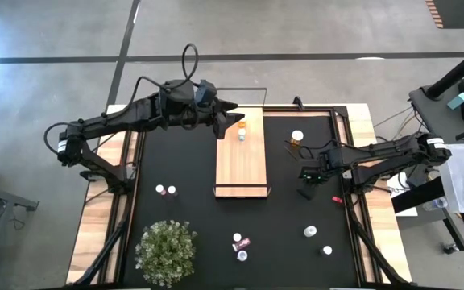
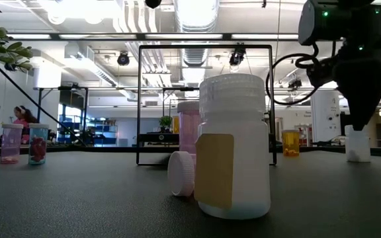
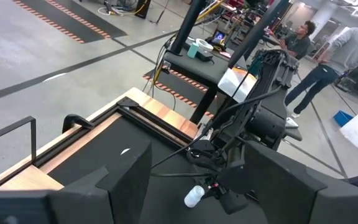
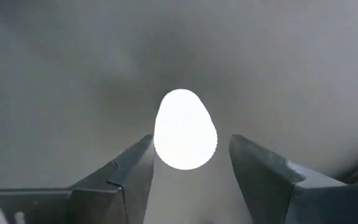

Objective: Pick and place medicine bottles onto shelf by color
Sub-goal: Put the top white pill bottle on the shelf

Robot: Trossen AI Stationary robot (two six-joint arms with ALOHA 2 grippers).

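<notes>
Left end effector point(image 1: 230, 115) hangs open over the shelf's point(image 1: 240, 161) far end, beside an orange bottle point(image 1: 241, 129) standing there. Over to the right: the right end effector point(image 4: 191, 158) is straight above a white bottle point(image 4: 185, 129), fingers apart either side. It looks upright, glare permitting.

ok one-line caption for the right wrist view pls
Right gripper hangs over a white bottle, open jaws on either side of it, not yet touching.

Right gripper point(image 4: 191, 165): two dark fingers point(image 4: 129, 171) apart, flanking a bright white rounded bottle point(image 4: 185, 129) on grey surface; contact unclear
</notes>
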